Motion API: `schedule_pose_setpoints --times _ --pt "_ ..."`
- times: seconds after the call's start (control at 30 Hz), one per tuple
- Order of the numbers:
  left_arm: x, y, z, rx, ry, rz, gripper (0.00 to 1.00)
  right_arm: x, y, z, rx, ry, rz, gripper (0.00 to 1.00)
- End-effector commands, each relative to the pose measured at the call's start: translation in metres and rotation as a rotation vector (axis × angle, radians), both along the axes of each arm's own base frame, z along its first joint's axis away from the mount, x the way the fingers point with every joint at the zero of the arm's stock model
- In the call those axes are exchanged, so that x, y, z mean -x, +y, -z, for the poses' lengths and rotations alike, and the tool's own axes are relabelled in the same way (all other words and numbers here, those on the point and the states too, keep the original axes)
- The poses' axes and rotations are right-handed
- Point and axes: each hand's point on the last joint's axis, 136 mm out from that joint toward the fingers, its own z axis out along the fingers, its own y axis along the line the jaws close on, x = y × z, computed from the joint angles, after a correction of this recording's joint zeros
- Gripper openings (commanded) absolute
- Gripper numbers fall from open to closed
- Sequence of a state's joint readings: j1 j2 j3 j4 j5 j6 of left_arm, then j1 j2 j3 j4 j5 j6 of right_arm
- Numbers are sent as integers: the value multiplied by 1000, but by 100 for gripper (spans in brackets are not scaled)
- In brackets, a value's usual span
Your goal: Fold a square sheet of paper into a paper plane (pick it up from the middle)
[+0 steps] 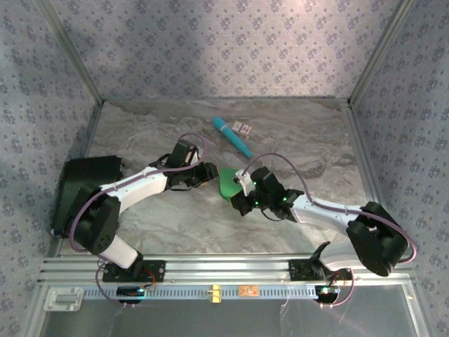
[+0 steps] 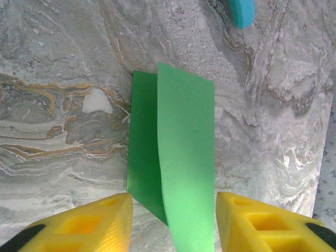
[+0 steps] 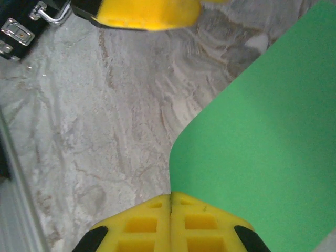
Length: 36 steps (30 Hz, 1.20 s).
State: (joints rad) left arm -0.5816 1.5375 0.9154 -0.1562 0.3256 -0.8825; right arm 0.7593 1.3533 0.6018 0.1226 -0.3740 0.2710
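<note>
Barely begun, by the look of it. Square sheet of paper [image 2: 184, 157] held mid-desk [image 2: 63, 79], one flap lifted over a first crease (loose, not pressed flat). Pinched at its edge, seemingly, by the closed right fingers [image 3: 142, 223]. Straddled by the left fingers [image 2: 105, 220], spread apart and gripping nothing. Left to do: flatten that crease, fold nose and wings; nothing dart-shaped yet.
</note>
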Motion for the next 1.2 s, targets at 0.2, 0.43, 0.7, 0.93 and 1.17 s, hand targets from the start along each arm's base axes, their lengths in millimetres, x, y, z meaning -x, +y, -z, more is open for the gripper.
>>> schedule_pose_setpoints --times 0.2,0.43,0.7,0.93,1.17 --pt "-13 -29 -21 77 -29 115 31 27 13 8 -87 184 -115 0" --pt "-10 -57 0 84 35 216 22 32 14 10 -93 190 -140 0" --pt "-10 -67 51 5 129 251 15 36 14 16 -78 202 -149 0" --pt "1 -59 89 -63 193 263 13 35 13 27 -43 218 -148 0" --pt "6 -54 102 -96 216 274 12 20 3 36 29 181 -94 0"
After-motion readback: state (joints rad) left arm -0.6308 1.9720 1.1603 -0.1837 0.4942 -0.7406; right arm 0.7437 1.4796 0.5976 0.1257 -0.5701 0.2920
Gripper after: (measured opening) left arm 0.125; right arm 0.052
